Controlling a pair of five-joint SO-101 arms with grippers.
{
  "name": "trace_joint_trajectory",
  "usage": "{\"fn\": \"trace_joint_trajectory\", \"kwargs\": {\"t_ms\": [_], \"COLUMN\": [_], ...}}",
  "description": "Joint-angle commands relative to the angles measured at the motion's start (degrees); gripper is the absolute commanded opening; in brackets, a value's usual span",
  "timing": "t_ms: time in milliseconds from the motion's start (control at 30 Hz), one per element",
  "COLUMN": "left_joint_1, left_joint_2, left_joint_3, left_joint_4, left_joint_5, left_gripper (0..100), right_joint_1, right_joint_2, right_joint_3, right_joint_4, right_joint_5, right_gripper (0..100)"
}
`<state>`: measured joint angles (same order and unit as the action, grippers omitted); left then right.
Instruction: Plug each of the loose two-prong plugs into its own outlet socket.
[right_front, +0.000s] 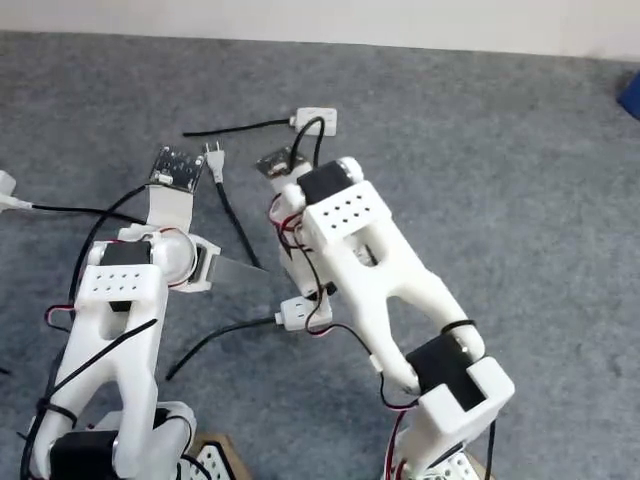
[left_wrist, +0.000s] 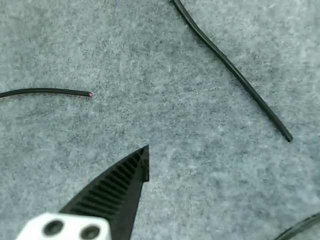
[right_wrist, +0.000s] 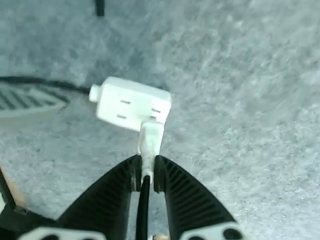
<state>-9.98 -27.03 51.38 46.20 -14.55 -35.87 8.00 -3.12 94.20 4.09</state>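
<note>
You're on a fuzzy grey carpet that covers the whole work surface. At the far edge there's a pale strip of wall, plus 1 blue corner poking in on the right.

We hold our right gripper low, fingers clamped on a plug, while our left gripper hangs alongside, spread wide.
</note>
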Motion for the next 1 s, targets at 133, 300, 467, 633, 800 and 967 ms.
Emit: {"fn": "trace_joint_trajectory", "kwargs": {"t_ms": [133,300,467,633,800,967], "left_joint_1": [-0.22,-0.22,-0.22,-0.22,-0.22,-0.31], "left_joint_2": [-0.84,-0.84,-0.84,-0.84,-0.84,-0.84], "left_joint_3": [-0.13,-0.13,-0.13,-0.13,-0.13,-0.13], "left_joint_4": [-0.79,-0.79,-0.79,-0.79,-0.79,-0.79], "left_joint_5": [0.70,0.70,0.70,0.70,0.70,0.70], "left_gripper": [62,62,62,62,62,62], "right_joint_1": [1.71,1.71,1.63,1.63,1.63,1.63], "right_joint_2": [-1.36,-1.27,-1.27,-1.27,-1.27,-1.19], "right_joint_3": [0.13,0.22,0.22,0.22,0.22,0.22], "right_joint_4": [-2.33,-2.24,-1.80,0.04,1.01,0.48], "right_joint_5": [-0.35,-0.35,-0.35,-0.35,-0.35,-0.53], "right_gripper": [0.7,0.7,0.7,0.7,0.7,0.7]}}
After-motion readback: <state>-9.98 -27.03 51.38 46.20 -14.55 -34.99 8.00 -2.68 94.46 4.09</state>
